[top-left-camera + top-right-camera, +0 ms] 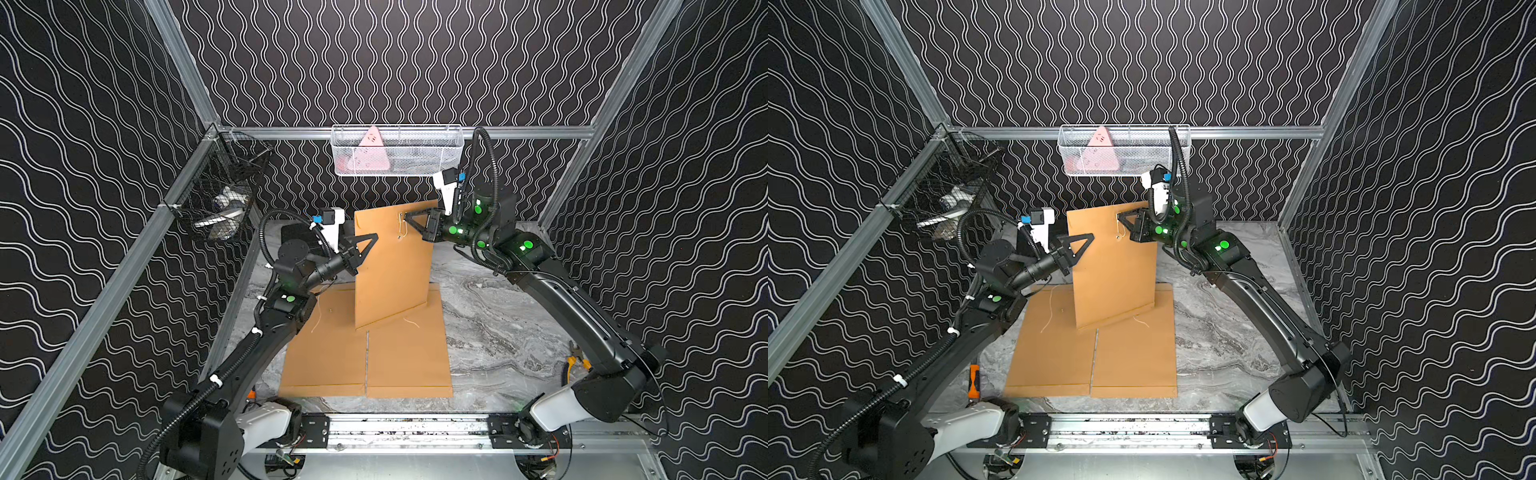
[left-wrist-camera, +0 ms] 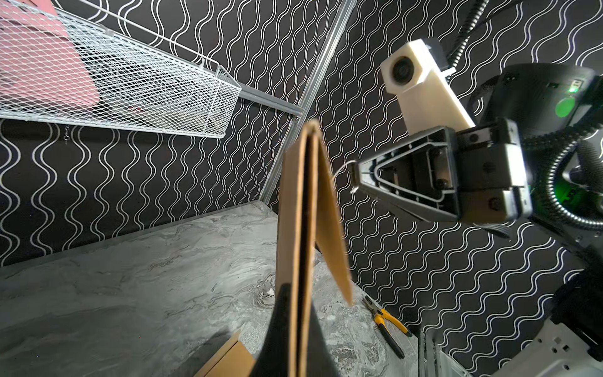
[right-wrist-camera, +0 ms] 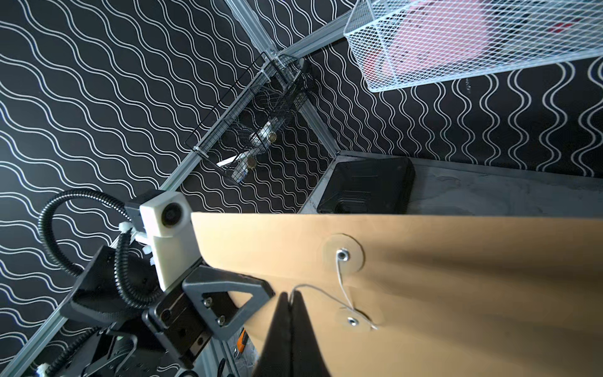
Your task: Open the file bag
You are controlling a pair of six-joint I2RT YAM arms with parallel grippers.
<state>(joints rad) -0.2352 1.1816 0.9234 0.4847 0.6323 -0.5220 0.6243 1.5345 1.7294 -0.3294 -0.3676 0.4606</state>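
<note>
Nearest, flat on the desk [image 1: 498, 324]: two spare bags [image 1: 328, 353]. Above them, upright file bag [image 1: 390, 270], edge clamped in shut left tool [image 1: 374, 238]. Behind, right tool [image 1: 407, 216] pinched on the string [image 3: 341, 280], seemingly still wound; flap [image 2: 329, 228] barely ajar, yet to lift.

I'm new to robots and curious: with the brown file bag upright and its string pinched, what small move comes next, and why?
Probably the right end effector, shut on the string, should circle it off the lower button: the string runs from the upper button to that one, tying the flap down, while the left end effector grips the upright file bag by its edge.
</note>
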